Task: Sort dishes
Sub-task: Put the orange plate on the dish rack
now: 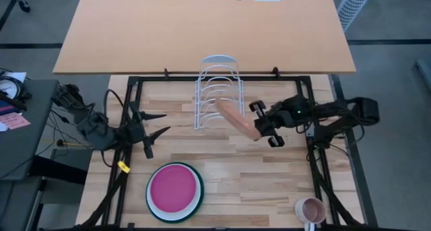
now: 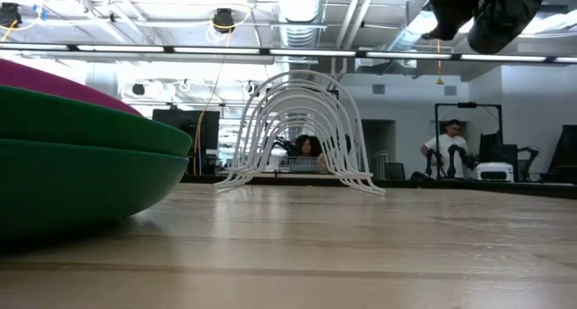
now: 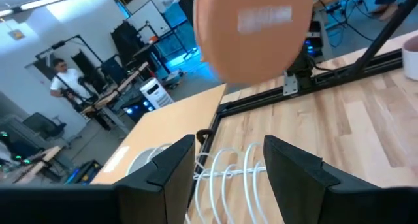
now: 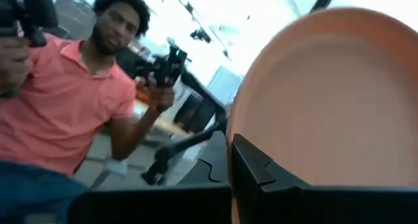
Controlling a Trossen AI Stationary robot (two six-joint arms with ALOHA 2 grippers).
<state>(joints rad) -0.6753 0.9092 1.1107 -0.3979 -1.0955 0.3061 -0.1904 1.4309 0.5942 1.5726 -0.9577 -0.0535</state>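
- Plates nearest me: the magenta-pink plate [image 1: 174, 189] sits stacked in the dark green plate [image 1: 197, 203] at the counter's [image 1: 222, 170] front edge.
- Right pincer [image 1: 264, 128] is clamped on the terracotta plate [image 1: 237, 119], a small, smooth disc held on edge in the air, higher than the white wire rack [image 1: 217, 89].
- To slot it well, I'd keep it upright and lined up between two wires.
- Left pincer [image 1: 160, 123] waits, fingers apart and empty.

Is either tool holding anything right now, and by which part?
The right tool holds the brown plate by its rim, on edge in the air, higher than the rack. The left tool is open, holding nothing.
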